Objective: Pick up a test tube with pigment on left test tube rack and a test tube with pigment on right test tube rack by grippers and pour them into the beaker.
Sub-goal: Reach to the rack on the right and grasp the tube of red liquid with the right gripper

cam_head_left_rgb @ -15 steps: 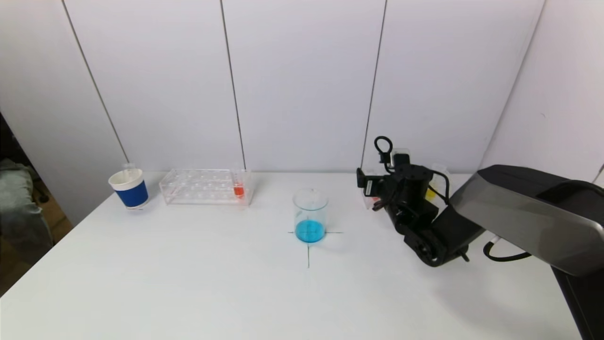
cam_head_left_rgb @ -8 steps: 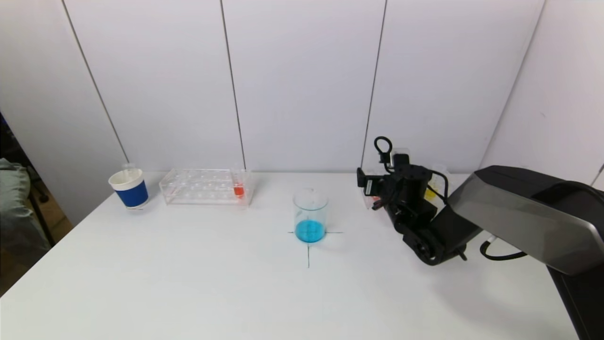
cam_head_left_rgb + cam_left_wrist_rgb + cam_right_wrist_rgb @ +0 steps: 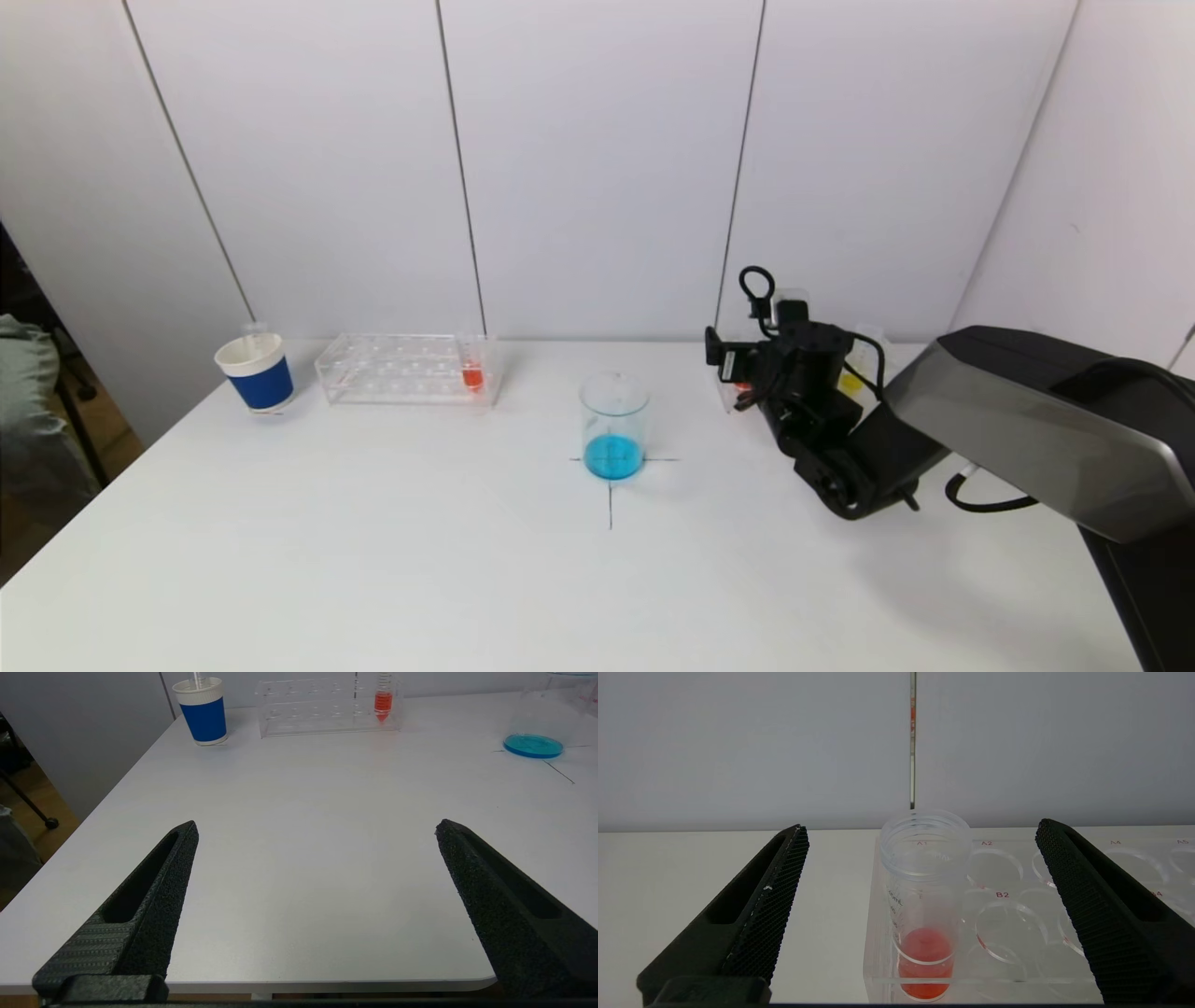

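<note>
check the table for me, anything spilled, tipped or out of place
Nothing stands out. The beaker stands upright on its cross mark with blue liquid inside, the left rack sits square with its red tube upright, and the right rack's tube is upright too. No spills show on the table.

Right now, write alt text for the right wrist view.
The right gripper has its jaws wide open on either side of an uncapped test tube holding orange-red liquid. The tube stands upright in a corner hole of a clear rack on a white table, before a pale wall.
</note>
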Controlling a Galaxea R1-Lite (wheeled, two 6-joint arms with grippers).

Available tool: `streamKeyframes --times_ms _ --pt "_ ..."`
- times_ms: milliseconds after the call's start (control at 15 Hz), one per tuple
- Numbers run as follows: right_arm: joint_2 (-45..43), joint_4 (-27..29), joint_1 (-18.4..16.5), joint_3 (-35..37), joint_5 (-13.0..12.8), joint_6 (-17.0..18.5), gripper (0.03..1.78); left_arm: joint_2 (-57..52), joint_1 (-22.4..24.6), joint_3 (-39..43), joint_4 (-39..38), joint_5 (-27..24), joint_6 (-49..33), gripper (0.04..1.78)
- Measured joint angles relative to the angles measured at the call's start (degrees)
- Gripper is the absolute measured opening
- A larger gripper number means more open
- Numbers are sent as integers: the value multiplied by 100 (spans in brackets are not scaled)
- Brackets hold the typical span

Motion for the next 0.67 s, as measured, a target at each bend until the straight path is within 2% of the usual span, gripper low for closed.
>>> streamKeyframes --times_ms 667 --pt "48 -9 15 -33 -27 -55 177 0 0 0 0 -5 0 178"
